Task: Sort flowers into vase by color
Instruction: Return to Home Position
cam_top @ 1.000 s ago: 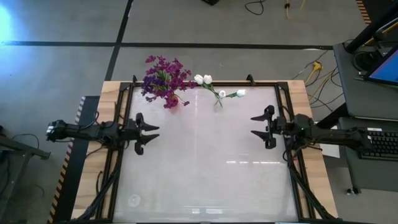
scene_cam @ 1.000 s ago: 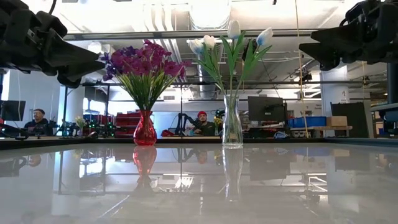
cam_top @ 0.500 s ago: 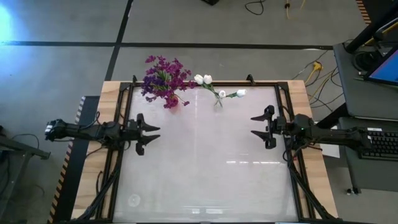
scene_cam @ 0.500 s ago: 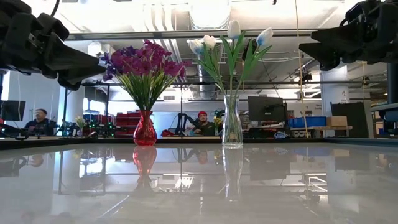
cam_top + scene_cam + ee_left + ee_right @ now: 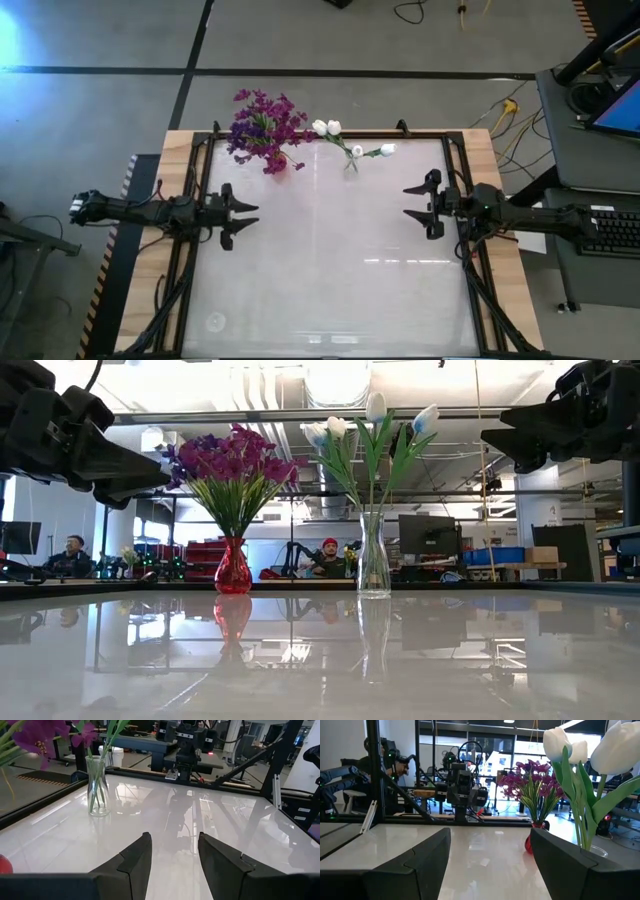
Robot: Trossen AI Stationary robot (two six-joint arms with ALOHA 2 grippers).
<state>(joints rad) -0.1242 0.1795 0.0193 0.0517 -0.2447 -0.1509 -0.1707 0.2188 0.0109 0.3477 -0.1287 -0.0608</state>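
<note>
Purple flowers (image 5: 263, 133) stand with their stems in a small red vase (image 5: 233, 568) at the table's far edge, left of the middle. White flowers (image 5: 372, 422) stand in a tall clear glass vase (image 5: 374, 556) just to the right of it. Both vases rest on their bases on the glossy white table (image 5: 330, 270). My left gripper (image 5: 250, 214) hovers open at the table's left side, above the surface and short of the vases. At the right side my right gripper (image 5: 407, 201) hovers open as well. Nothing lies between either pair of fingers (image 5: 172, 840) (image 5: 490, 832).
A black frame (image 5: 200, 250) runs along the table's left, right and far edges. Wide bare tabletop lies between the two grippers and toward the near edge. Beyond the table, people (image 5: 324, 557) sit at desks in the room.
</note>
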